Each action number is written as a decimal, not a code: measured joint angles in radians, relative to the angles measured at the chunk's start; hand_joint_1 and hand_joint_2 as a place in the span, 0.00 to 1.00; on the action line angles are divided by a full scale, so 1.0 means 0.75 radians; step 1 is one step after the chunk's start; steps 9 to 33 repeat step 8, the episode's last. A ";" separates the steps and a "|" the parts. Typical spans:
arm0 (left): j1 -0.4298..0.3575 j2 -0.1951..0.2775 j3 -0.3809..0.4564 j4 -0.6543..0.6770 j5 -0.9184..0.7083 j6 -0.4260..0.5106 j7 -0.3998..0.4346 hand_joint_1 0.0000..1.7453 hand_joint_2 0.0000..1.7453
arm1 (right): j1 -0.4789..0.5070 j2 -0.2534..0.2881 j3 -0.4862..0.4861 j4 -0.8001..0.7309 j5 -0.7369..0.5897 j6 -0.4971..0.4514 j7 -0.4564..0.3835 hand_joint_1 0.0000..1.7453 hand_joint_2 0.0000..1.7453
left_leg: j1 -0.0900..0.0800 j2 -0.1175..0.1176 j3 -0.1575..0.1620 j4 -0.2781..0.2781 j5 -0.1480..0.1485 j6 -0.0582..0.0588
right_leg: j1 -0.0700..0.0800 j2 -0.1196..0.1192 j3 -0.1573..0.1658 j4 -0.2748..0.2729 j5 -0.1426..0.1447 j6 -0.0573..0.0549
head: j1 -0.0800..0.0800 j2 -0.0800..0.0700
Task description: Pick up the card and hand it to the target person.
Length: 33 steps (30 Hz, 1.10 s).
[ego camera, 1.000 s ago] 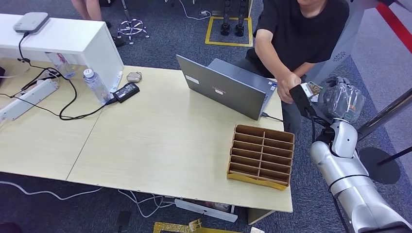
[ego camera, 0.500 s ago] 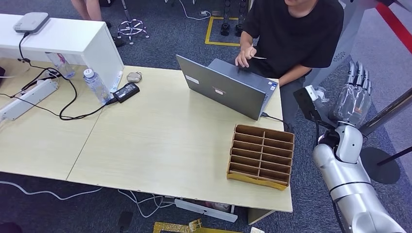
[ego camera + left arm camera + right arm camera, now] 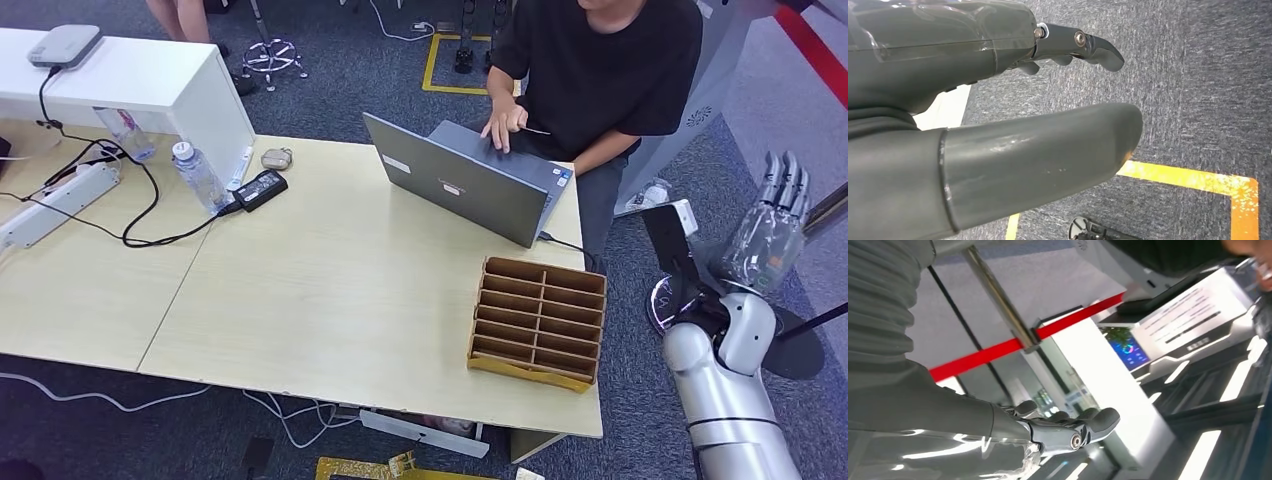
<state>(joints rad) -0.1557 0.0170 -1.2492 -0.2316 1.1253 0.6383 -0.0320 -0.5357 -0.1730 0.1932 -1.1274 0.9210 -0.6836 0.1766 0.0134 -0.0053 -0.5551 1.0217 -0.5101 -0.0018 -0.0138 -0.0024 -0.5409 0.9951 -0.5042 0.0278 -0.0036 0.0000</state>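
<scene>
The card (image 3: 541,131) is a thin pale sliver in the hand of the person (image 3: 600,70) in a black shirt, who sits behind the grey laptop (image 3: 460,185). That hand rests on the laptop's keyboard. My right hand (image 3: 770,225) is raised off the table's right end, beside the person, fingers (image 3: 1073,432) stretched out straight and holding nothing. A black camera block sticks out at its wrist. My left hand (image 3: 1048,100) hangs over dark carpet, thumb and fingers apart with nothing between them.
A cardboard divider tray (image 3: 538,322) sits at the right front of the wooden table (image 3: 330,290). A water bottle (image 3: 198,175), a power adapter (image 3: 260,188) and cables lie at the back left. A white cabinet (image 3: 150,80) stands behind them.
The person took the card from my right hand and carried it to the laptop. My right hand opened and drew back to the right, away from the person.
</scene>
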 joint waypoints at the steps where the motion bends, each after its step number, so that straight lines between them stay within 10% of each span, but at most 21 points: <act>1: 0.000 -0.001 0.000 0.000 0.004 0.001 0.003 0.00 0.00 | 0.042 -0.002 -0.040 -0.045 -0.015 0.000 -0.005 0.00 1.00 | 0.000 0.000 0.000 0.000 0.000 0.000 | 0.000 0.000 0.000 0.000 0.000 0.000 | 0.000 0.000; 8: 0.001 -0.003 0.000 0.000 0.022 0.003 0.011 0.00 0.00 | 0.314 -0.036 -0.300 -0.294 -0.113 0.000 0.025 0.00 1.00 | -0.001 0.000 0.000 0.000 0.000 0.000 | 0.000 0.000 0.000 -0.001 0.000 0.000 | 0.000 0.000; 33: 0.001 -0.003 0.000 0.000 0.022 0.003 0.011 0.00 0.00 | 0.314 -0.036 -0.300 -0.294 -0.113 0.000 0.025 0.00 1.00 | -0.001 0.000 0.000 0.000 0.000 0.000 | 0.000 0.000 0.000 -0.001 0.000 0.000 | 0.000 0.000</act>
